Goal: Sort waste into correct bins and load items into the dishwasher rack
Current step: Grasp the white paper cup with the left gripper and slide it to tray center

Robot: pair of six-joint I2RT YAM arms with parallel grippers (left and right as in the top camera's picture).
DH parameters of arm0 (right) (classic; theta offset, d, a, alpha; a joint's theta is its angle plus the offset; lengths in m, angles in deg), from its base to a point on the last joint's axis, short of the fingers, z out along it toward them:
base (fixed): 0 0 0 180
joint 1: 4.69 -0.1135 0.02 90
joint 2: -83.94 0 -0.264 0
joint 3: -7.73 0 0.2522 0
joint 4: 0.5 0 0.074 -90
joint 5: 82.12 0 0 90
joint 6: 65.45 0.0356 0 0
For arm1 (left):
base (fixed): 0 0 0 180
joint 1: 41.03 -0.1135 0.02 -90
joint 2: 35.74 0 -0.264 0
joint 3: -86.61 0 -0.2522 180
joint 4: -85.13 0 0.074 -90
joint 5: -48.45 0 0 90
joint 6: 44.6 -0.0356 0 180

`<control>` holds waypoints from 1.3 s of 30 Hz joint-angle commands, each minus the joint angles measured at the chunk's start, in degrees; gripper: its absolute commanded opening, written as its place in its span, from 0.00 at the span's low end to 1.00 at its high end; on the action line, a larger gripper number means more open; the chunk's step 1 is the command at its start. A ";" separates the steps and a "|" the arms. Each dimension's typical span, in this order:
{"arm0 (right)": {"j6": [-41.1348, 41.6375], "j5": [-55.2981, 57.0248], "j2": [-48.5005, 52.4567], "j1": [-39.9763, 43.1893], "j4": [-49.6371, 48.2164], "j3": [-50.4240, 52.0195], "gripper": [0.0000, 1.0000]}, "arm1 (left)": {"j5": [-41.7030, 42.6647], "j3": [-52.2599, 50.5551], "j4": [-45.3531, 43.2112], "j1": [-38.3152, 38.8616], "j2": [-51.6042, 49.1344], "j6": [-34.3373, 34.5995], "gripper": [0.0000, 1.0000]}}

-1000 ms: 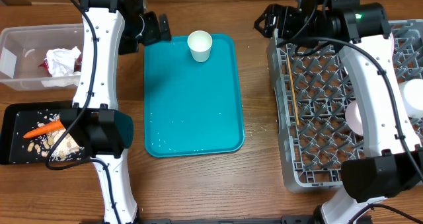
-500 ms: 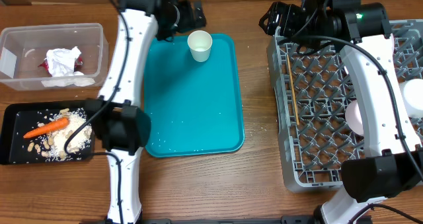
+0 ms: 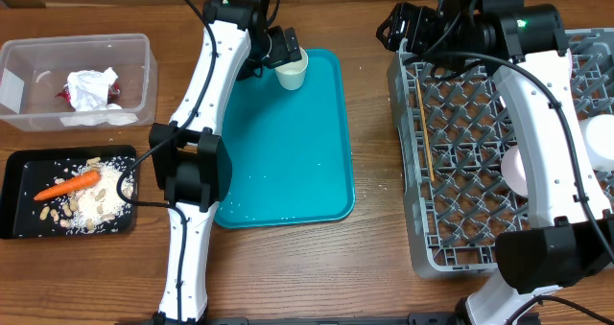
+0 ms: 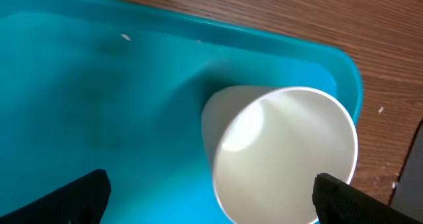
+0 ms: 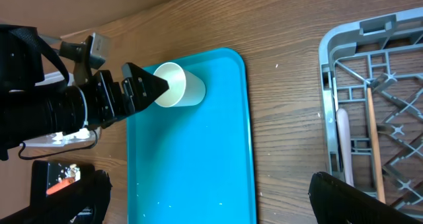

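My left gripper [image 4: 210, 187] has its jaws spread wide with one finger outside and the other over the mouth of the small white cup [image 4: 284, 154], which stands upright at the far end of the teal tray [image 3: 278, 152]; I cannot tell whether either finger touches it. My right gripper [image 5: 211, 187] is also spread wide with nothing between its fingers, above the far left corner of the grey dishwasher rack [image 3: 404, 152], where a wooden chopstick [image 3: 425, 133] lies. On the left, a crumpled napkin [image 3: 91, 87] sits in the clear tub [image 3: 134, 47], and the carrot [image 3: 67, 184] lies among scraps in the black tray [image 3: 14, 220].
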 commanded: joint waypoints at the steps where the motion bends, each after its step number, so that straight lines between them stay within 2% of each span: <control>1: 0.04 0.35 -0.15 0.00 -0.22 -0.61 1.00 | -3.41 -0.15 0.33 -0.26 -0.39 1.73 0.95; 6: 0.04 0.35 -0.15 0.00 -0.22 -0.61 1.00 | -4.68 -0.15 2.64 -0.22 -1.60 4.35 0.82; 10: 0.04 0.35 -0.15 0.00 -0.20 -0.61 1.00 | -4.66 -0.15 3.50 -0.22 -3.96 4.33 0.76; 11: 0.04 0.35 -0.15 0.00 -0.22 -0.61 1.00 | -4.55 -0.15 3.48 -0.22 -4.42 4.33 0.71; 12: 0.04 0.35 -0.15 0.00 -0.22 -0.61 1.00 | -4.52 -0.15 3.45 -0.22 -4.92 4.33 0.65; 15: 0.04 0.35 -0.15 0.00 -0.22 -0.61 1.00 | -4.17 -0.15 3.43 -0.22 -5.60 4.28 0.29; 18: 0.04 0.35 -0.15 0.00 -0.20 -0.61 1.00 | -3.93 0.02 3.52 -0.26 -5.40 3.78 0.04; 25: 0.04 0.35 -0.15 0.00 -0.22 -0.61 1.00 | 1.09 2.56 10.67 -0.26 -2.21 1.22 0.04; 29: 0.04 0.35 -0.15 0.00 -0.22 -0.61 1.00 | 4.55 2.97 17.38 -0.04 1.31 -2.14 0.04; 33: 0.04 0.35 -0.15 0.00 -0.22 -0.61 1.00 | 4.44 2.97 26.10 0.87 2.69 -3.65 0.04; 35: 0.04 0.35 -0.15 0.00 -0.20 -0.61 1.00 | 5.53 2.05 26.62 1.57 2.69 -7.74 0.04; 39: 0.04 0.35 -0.15 0.00 -0.22 -0.61 1.00 | 5.49 -0.79 26.62 3.93 2.69 -8.61 0.04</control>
